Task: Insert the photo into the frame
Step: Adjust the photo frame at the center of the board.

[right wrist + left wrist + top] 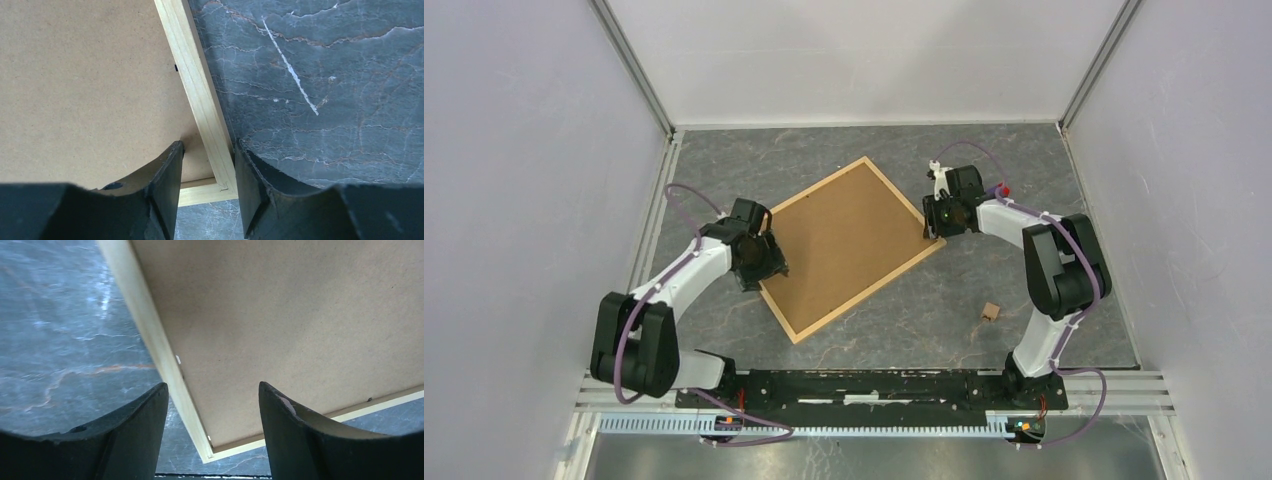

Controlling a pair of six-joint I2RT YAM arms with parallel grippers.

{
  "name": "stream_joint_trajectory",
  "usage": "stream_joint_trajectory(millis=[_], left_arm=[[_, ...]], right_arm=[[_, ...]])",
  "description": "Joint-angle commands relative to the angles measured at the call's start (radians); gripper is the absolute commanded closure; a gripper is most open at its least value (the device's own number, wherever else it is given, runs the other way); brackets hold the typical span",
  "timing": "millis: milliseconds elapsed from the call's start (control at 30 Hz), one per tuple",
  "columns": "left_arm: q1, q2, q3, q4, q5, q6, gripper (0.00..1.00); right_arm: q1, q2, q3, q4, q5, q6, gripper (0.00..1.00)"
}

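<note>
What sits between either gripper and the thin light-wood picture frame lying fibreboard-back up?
Nothing visible. The right gripper sits open astride the frame at its wood strip near a corner; the left gripper hangs open over the opposite side.

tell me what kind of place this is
Probably a robot test cell in a lab: plain pale walls with metal corner posts box in a grey marble-look table, two arms are bolted to a rail at its near edge, and a frame lies back-up between them.

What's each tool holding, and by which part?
Left tool: open, holding nothing. Right tool straddles a wooden rail of the frame near a corner; whether it actually grips cannot be told.
</note>
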Motion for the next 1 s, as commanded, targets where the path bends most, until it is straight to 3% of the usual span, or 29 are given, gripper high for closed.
stream_joint_trajectory(millis=[0,133,333,467,600,700,967], left_arm=[[0.004,-0.113,0.002,-0.058,-0.151,-0.041,0.27],[0.013,-0.128,-0.029,-0.073,-0.179,-0.069,0.23],[0.072,-0.057,-0.076,0.021,-0.059,-0.062,0.20],[0.072,0.040,-0.051,0.088,0.024,0.032,0.19],[0.072,0.142,0.043,0.044,-0.001,0.160,0.19],[0.073,0.198,0.097,0.024,-0.029,0.221,0.25],[0.061,0.245,0.120,0.018,-0.039,0.293,0.62]], right_arm=[[0.006,-0.020,-0.045,-0.008,0.002,0.000,0.56],[0.005,-0.083,-0.142,0.038,0.055,0.018,0.59],[0.007,-0.200,-0.326,0.103,0.039,0.066,0.64],[0.031,-0.285,-0.430,0.127,-0.015,0.128,0.67],[0.092,-0.351,-0.391,-0.009,-0.062,0.107,0.62],[0.122,-0.378,-0.287,-0.163,-0.036,0.061,0.59],[0.122,-0.254,0.056,-0.464,0.232,-0.040,0.53]])
